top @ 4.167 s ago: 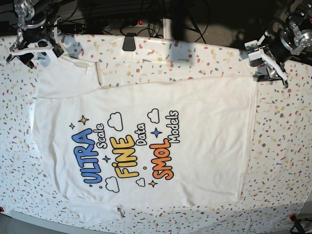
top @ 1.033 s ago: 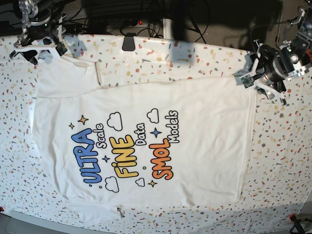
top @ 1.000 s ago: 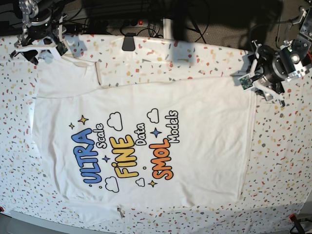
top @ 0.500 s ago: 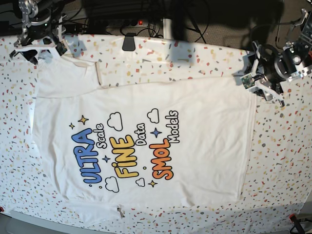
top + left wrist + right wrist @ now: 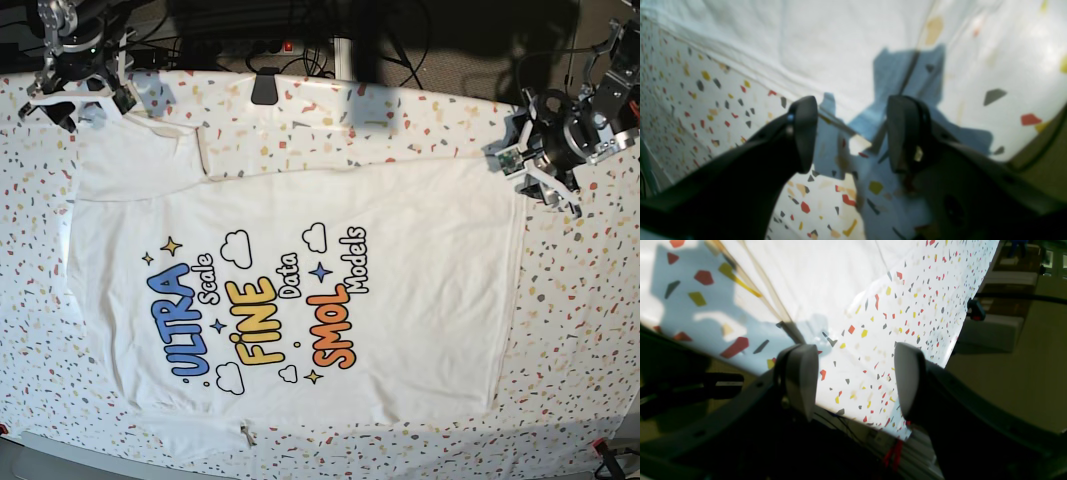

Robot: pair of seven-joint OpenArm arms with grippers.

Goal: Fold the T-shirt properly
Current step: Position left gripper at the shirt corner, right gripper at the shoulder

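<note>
— Right gripper [image 5: 72, 92] first, far left in the base view: what's it doing?
— Hovering at the shirt's [image 5: 300, 290] upper left corner. The wrist view shows its fingers [image 5: 800, 380] spread, nothing between them.
— And the shirt?
— Flat on the speckled table [image 5: 570, 330], print up, filling the middle; one sleeve lies at the upper left.
— Left gripper [image 5: 540, 165], on the right?
— Fingers [image 5: 805, 130] apart too, empty, poised over the shirt's upper right corner, where the hem meets the table.
</note>
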